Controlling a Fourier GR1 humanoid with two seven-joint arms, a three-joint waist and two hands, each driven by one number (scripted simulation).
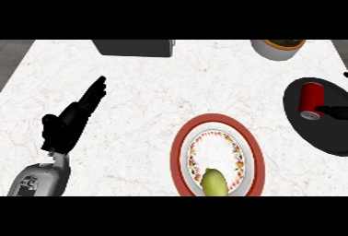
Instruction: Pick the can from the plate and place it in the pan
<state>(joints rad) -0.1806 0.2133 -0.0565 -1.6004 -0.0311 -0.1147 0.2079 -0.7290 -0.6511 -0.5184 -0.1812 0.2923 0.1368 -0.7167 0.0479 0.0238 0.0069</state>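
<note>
One can (312, 100), one pan (321, 134), one plate (177, 156). The can lay in the pan, lengthwise far-to-near, silver end nearward. The left hand (65, 124) was open; the right hand (331, 110) I could not tell.

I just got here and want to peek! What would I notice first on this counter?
The bright red can pops out first, lying in the black pan at the right edge. Next is the big red-rimmed plate near the front middle, with a green fruit on its near edge. At the left, the black left hand lies open, fingers straight.
</note>
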